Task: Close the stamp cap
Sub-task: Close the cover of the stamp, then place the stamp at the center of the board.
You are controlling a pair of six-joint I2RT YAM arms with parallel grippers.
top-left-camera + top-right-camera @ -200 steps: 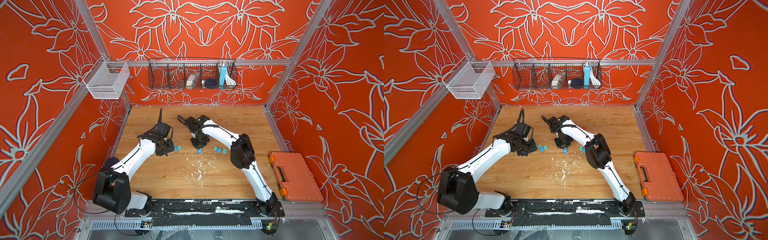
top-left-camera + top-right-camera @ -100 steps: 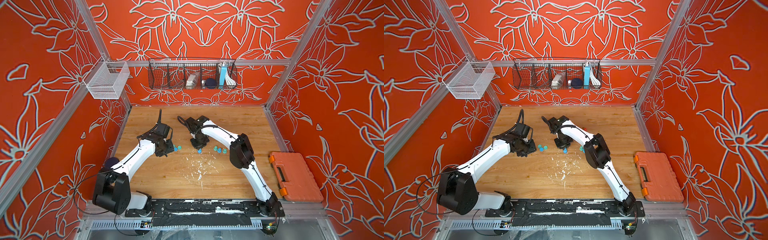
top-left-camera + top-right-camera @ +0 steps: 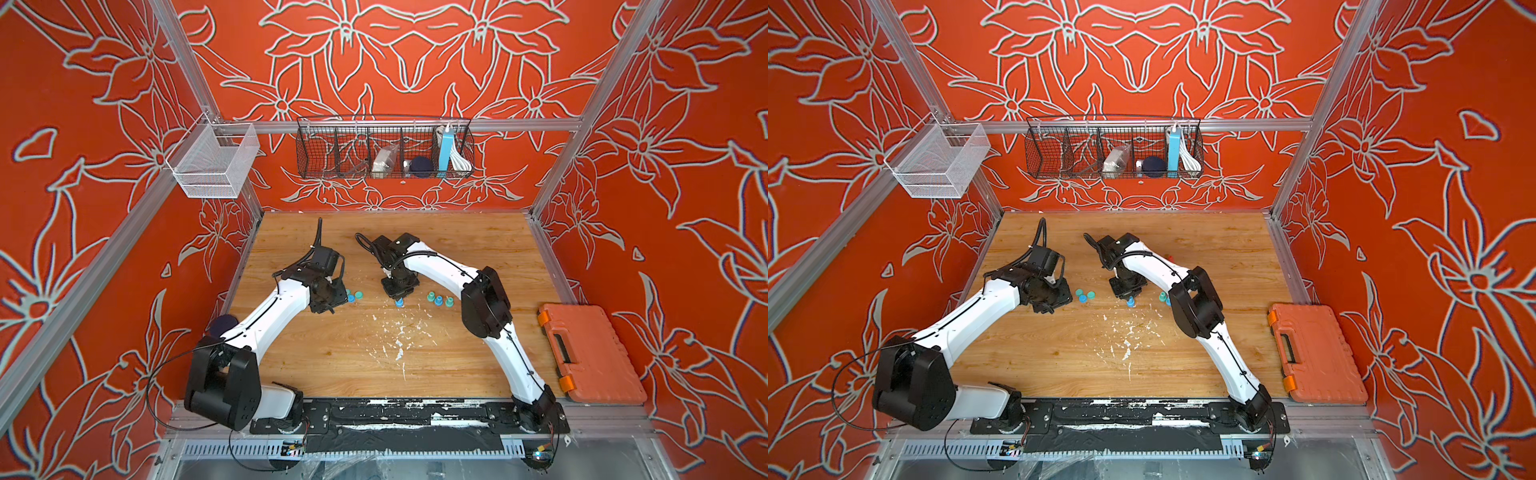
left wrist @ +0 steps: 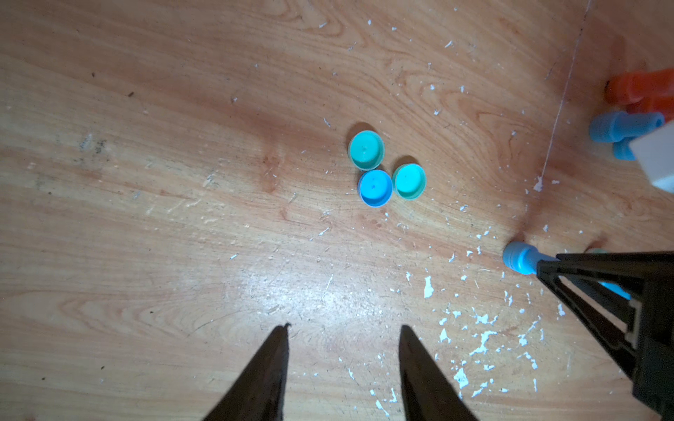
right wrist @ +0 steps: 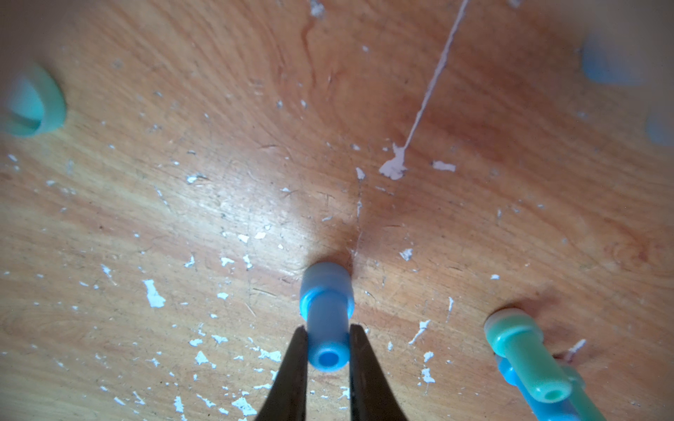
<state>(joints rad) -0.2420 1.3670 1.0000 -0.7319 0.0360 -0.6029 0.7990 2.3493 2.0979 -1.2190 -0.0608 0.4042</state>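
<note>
Clamped on the blue stamp (image 5: 326, 302), wide end down on the desk (image 4: 146, 182), the right tool (image 5: 328, 330) should carry it toward nine o'clock and press squarely into the apparently mouth-up blue cap (image 4: 375, 188), steadied by the part-open, empty left tool (image 4: 343, 328).

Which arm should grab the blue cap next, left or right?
Left. The left gripper is open and empty with the blue cap lying just ahead of it, while the right gripper is shut on the blue stamp.
</note>
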